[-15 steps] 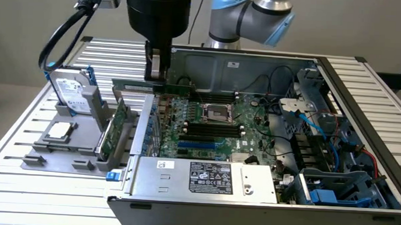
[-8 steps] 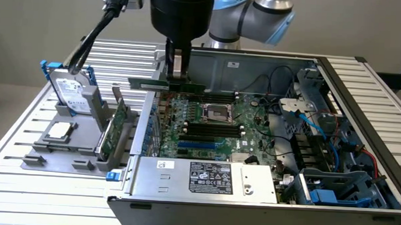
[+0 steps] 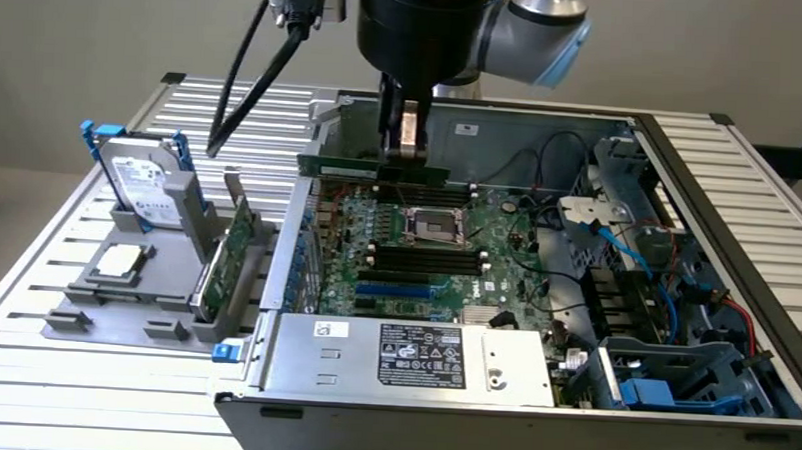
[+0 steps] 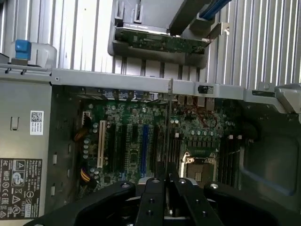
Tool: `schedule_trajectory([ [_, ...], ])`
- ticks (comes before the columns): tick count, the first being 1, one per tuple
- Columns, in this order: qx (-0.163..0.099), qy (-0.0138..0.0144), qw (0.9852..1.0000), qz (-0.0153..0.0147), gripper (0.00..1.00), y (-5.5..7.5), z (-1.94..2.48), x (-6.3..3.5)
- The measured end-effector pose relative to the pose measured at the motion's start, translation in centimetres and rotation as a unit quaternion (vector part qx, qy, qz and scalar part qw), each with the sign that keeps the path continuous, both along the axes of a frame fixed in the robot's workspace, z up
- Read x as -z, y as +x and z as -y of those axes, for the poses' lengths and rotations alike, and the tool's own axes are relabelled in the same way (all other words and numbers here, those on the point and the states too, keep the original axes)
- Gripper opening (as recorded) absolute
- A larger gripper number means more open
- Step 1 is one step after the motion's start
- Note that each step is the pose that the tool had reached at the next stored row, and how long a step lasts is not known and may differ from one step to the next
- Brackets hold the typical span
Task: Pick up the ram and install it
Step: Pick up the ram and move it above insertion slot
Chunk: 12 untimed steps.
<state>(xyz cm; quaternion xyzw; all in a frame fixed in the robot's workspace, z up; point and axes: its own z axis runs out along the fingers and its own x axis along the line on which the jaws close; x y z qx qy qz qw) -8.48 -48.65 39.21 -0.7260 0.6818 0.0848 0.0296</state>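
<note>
In the exterior view my gripper [image 3: 403, 161] hangs from above, shut on the ram [image 3: 343, 168], a long narrow green stick held level over the far edge of the motherboard [image 3: 508, 239] inside the open computer case [image 3: 670, 174]. The stick hovers above the board, just beyond the processor socket [image 3: 435, 224] and the black memory slots [image 3: 427, 260]. In the wrist view the ram [image 4: 168, 122] appears edge-on as a thin line running out from between my fingertips [image 4: 167, 181], over the motherboard [image 4: 127, 136].
On the exterior view's left a grey holder [image 3: 111, 315] carries a hard drive [image 3: 146, 181], a square silver chip [image 3: 120, 260] and a wide green card [image 3: 227, 254]. The power supply [image 3: 410, 355] fills the case's near side. Cables and drive bays [image 3: 665, 324] crowd the exterior view's right.
</note>
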Motion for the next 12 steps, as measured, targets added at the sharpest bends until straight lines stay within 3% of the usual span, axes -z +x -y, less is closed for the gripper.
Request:
schedule_trajectory([
  [4, 0.0, 0.0001, 1.0, 0.0, 0.13, 1.2, -0.96, 0.49],
  [12, 0.0, 0.0002, 1.0, 0.0, 0.13, 2.4, -3.97, 1.9],
])
